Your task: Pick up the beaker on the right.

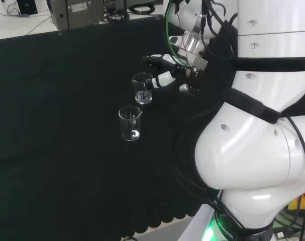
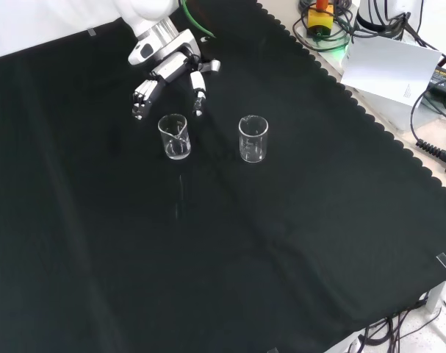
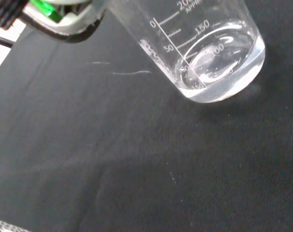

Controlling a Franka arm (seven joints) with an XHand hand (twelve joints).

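The beaker nearest the fingers stands upright on the table, its long axis vertical, its open mouth up. In the head view its small pouring lip points to the left, away from the fingers. It is clear glass, short and round, with white measuring marks up its side, plain in the wrist view; its thick base shines there against the dark cloth. It holds some clear liquid, low in the glass.

In the front view the beaker sits just below the fingertips, apart from them, with one finger on each side above its rim. In the head view the fingers reach toward it from the right and come close beside its rim; contact is not clear.

The hand is open: its fingers are spread and nearly straight, holding nothing.

A second beaker, also clear and upright, stands farther from the fingers, well apart from the first.
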